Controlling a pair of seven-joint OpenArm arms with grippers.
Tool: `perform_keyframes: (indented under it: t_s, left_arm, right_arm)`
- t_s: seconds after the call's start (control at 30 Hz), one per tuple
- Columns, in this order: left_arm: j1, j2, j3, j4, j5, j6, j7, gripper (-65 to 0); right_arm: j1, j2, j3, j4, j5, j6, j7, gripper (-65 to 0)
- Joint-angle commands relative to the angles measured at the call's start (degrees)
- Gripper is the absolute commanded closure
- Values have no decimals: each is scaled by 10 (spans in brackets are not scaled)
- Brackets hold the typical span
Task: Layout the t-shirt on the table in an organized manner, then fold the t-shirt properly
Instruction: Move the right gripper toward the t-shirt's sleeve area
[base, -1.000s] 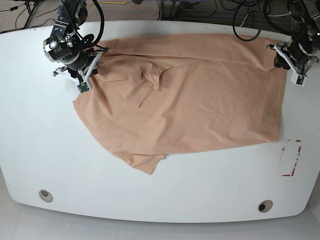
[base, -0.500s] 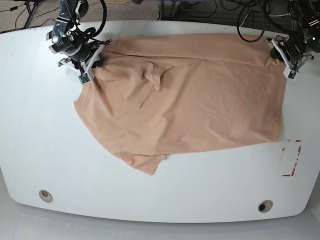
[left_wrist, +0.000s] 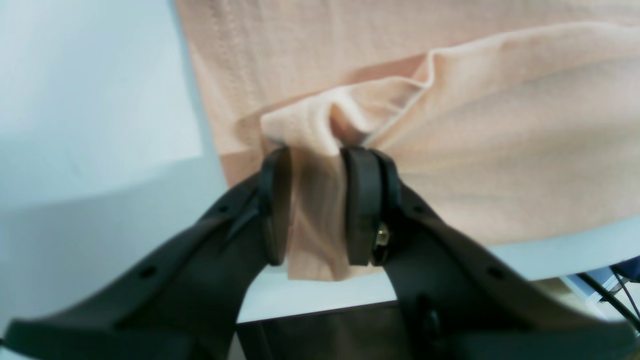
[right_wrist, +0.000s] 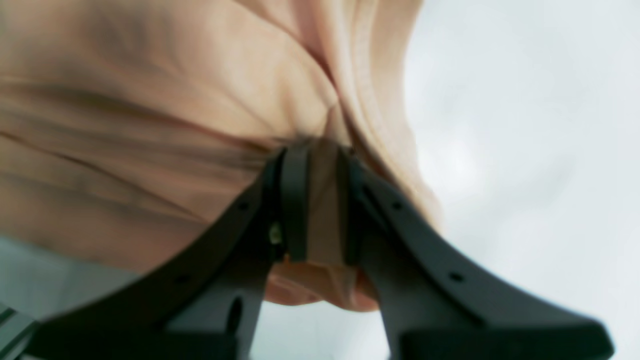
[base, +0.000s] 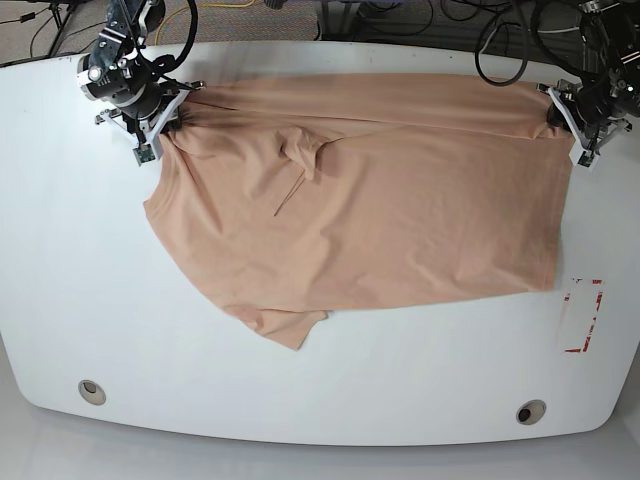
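The peach t-shirt (base: 360, 200) lay spread on the white table (base: 80, 280). The left gripper (left_wrist: 312, 210) and right gripper (right_wrist: 320, 205) each pinched a far corner; even, level tension would likely flatten it best.

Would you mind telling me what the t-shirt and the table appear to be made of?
The t-shirt: soft matte knit, probably cotton jersey; it creases and bunches, with a stitched hem showing in the left wrist view. The table: hard, glossy white, probably laminate or painted board; it shows soft reflections.

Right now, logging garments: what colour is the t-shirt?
Plain pale peach t-shirt, no print showing; clearest in the base view.
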Motion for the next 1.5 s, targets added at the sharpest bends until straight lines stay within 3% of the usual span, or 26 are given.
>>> perform_keyframes:
  t_s: [0.0,0.1,0.23,0.33,0.83,1.47]
  left_arm:
    - [-11,-10,-7,30,10,1,21,-158]
    - [-21,-9,-8,51,10,1,39,-160]
    - [-35,-8,-8,69,10,1,58,-160]
    - [-46,-8,-8,76,10,1,65,-160]
    - [-70,16,-8,124,10,1,83,-160]
    - [-69,17,-8,125,10,1,83,-160]
  right_arm:
    - [6,3,0,49,5,-1,6,-111]
    - [19,1,-7,62,6,-1,4,-176]
    - [46,1,-31,66,6,-1,-18,-330]
    - [61,0,-43,66,6,-1,-26,-385]
    - [130,-49,-179,33,42,-1,-36,-379]
    - [174,-42,-225,-105,26,-1,31,-377]
